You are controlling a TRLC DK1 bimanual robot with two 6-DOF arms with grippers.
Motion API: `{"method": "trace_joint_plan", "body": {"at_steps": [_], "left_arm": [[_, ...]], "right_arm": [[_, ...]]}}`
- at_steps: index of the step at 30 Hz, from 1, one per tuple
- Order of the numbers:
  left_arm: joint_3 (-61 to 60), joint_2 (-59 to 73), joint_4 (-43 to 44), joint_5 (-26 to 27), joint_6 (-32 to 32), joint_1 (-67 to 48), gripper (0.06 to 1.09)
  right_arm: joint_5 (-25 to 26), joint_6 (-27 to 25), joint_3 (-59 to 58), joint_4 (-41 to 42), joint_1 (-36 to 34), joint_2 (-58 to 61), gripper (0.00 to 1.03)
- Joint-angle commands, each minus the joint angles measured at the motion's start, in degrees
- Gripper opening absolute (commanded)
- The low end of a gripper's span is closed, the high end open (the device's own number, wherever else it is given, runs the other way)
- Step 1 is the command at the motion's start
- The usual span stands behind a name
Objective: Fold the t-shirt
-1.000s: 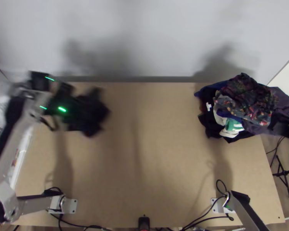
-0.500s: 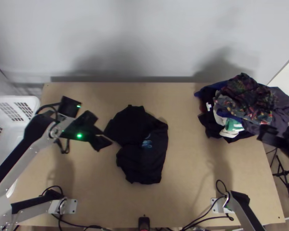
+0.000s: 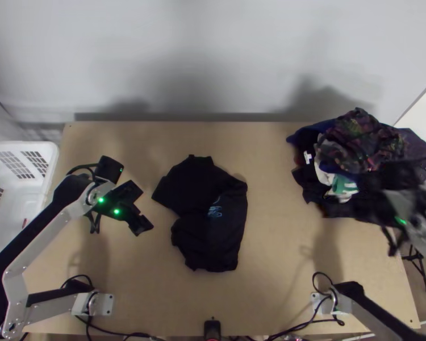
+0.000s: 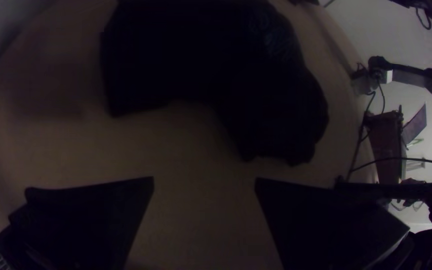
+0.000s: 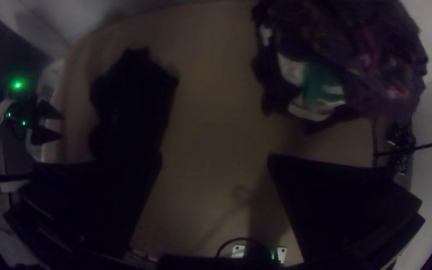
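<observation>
A black t-shirt (image 3: 210, 219) with a small blue print lies bunched in a bent shape in the middle of the table. To its left, above the wood, my left gripper (image 3: 143, 211) is held with nothing in it. In the left wrist view the left gripper (image 4: 204, 185) stands open, facing the dark t-shirt (image 4: 216, 65). My right gripper (image 3: 332, 209), blurred, is at the near side of the clothes pile. The right wrist view has the right gripper (image 5: 215, 160) open and empty, with the t-shirt (image 5: 131, 105) farther off.
A pile of mixed clothes (image 3: 366, 142) covers the table's far right corner. A white basket (image 3: 20, 187) stands off the table's left edge. Bare wood (image 3: 281, 256) lies between the t-shirt and the right arm's base. Cables run along the near edge.
The black t-shirt, earlier bunched at the left arm's gripper, now lies mid-table, released. The left arm has drawn back from it and lowered. The right arm has come in from the right edge.
</observation>
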Motion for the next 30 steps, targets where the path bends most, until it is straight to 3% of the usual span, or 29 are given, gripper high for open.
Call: {"method": "trace_joint_plan", "body": {"at_steps": [1,13,20,24,30], "left_arm": [[-1.0,-0.1,1.7,-1.3,0.9,-0.5,1.04],[2.0,1.7,2.8,-2.8,-1.3,0.9,1.04],[0.4,-0.5,2.7,-2.9,-2.2,3.0,1.04],[-2.2,-1.7,2.9,-3.0,-1.9,3.1,1.04],[-4.3,-3.7,3.2,-3.0,-1.3,3.9,1.04]], "right_arm": [[-2.4,-0.6,0.9,0.4,13.5,13.7,0.98],[-4.1,0.1,19.8,5.4,25.8,45.6,0.97],[-3.7,-0.8,28.7,5.4,35.4,50.0,0.93],[1.7,-3.4,29.5,6.0,38.6,53.1,0.93],[5.8,-3.1,31.0,10.2,38.6,58.3,0.92]]}}
